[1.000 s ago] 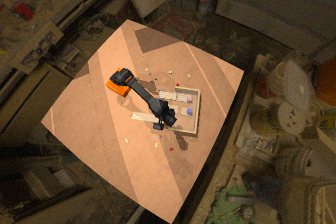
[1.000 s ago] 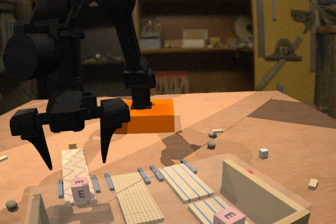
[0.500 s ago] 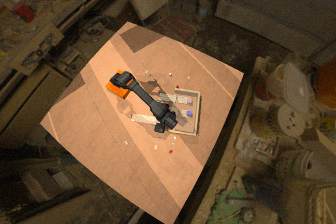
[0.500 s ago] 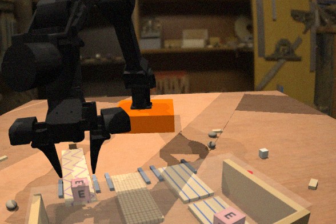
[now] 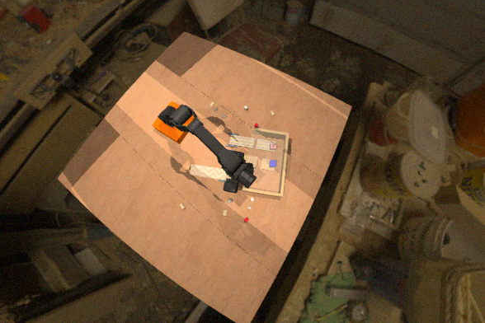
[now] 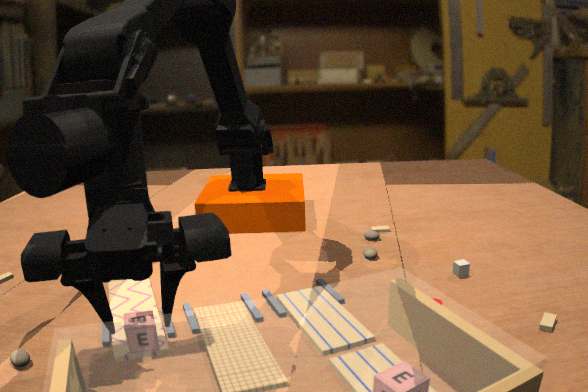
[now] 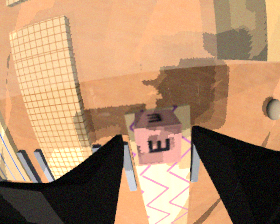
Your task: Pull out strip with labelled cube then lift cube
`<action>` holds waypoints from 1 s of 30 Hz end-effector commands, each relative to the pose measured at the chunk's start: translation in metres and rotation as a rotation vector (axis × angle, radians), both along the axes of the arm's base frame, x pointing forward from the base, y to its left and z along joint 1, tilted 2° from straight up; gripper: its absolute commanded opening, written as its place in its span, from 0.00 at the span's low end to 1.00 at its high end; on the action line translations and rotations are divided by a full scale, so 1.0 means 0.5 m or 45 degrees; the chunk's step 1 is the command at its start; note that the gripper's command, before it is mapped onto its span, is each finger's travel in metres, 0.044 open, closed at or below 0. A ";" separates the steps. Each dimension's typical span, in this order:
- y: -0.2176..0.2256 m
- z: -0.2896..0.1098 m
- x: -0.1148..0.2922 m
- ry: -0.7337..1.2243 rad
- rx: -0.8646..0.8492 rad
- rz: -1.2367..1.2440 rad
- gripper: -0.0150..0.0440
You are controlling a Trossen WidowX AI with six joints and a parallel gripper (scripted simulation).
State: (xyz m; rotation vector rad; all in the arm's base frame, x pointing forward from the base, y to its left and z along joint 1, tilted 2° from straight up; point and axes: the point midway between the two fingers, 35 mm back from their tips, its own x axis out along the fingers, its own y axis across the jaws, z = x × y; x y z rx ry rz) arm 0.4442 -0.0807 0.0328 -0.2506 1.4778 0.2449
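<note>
The zigzag-patterned strip (image 5: 206, 171) (image 6: 131, 297) (image 7: 167, 199) lies in one piece, pulled fully out of the walled tray (image 5: 284, 165) (image 6: 465, 337). A pink cube marked E (image 6: 141, 334) (image 7: 153, 139) stands on its end. My gripper (image 5: 235, 184) (image 6: 137, 322) (image 7: 157, 136) is lowered over this cube, one finger on each side. It is open, with a narrow gap showing between each finger and the cube. In the top view the gripper hides the cube.
A grid strip (image 6: 240, 345) (image 7: 40, 90) and a blue-lined strip in two pieces (image 6: 325, 320) lie beside it. The lined strip carries a second pink E cube (image 6: 400, 380) (image 5: 272, 146). A blue cube (image 5: 272, 163) is in the tray. The orange arm base (image 5: 167, 128) (image 6: 250, 205) is behind; pebbles and small blocks are scattered.
</note>
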 end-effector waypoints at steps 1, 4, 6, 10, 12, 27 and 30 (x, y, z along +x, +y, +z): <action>0.000 -0.019 -0.003 0.009 -0.005 -0.004 0.68; 0.000 -0.028 -0.003 0.009 -0.005 -0.004 0.68; 0.000 -0.031 -0.003 0.009 -0.005 -0.004 0.68; 0.000 -0.031 -0.003 0.009 -0.005 -0.004 0.68; 0.001 -0.026 -0.001 0.005 0.001 0.000 0.59; 0.003 -0.013 -0.017 0.006 0.000 -0.001 0.25; 0.007 0.002 -0.038 0.008 -0.001 -0.001 0.25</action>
